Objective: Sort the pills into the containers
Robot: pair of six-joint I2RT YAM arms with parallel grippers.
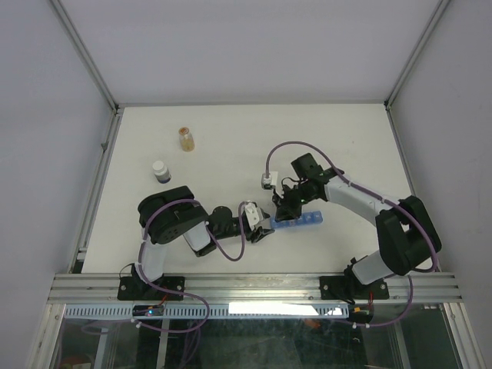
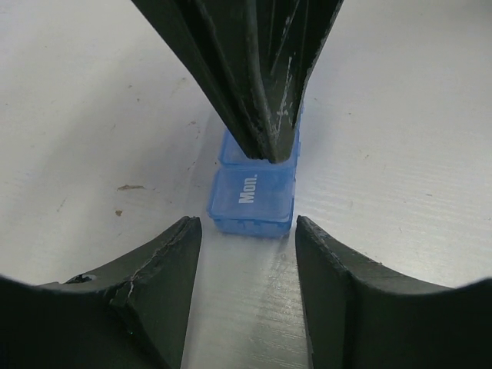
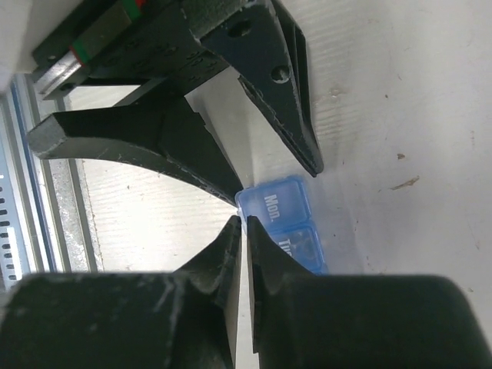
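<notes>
Pill-organiser strip lies at the near-centre of the table. Left claw, jaws apart, brackets its "Mon." end, probably to steady it. Right claw, nearly closed, holds its tips above the strip, presumably to work a lid.

We find the pill organiser lying on the table near its front edge, the left gripper at its left end, the right gripper above it, and two bottles well apart, behind and left.
</notes>
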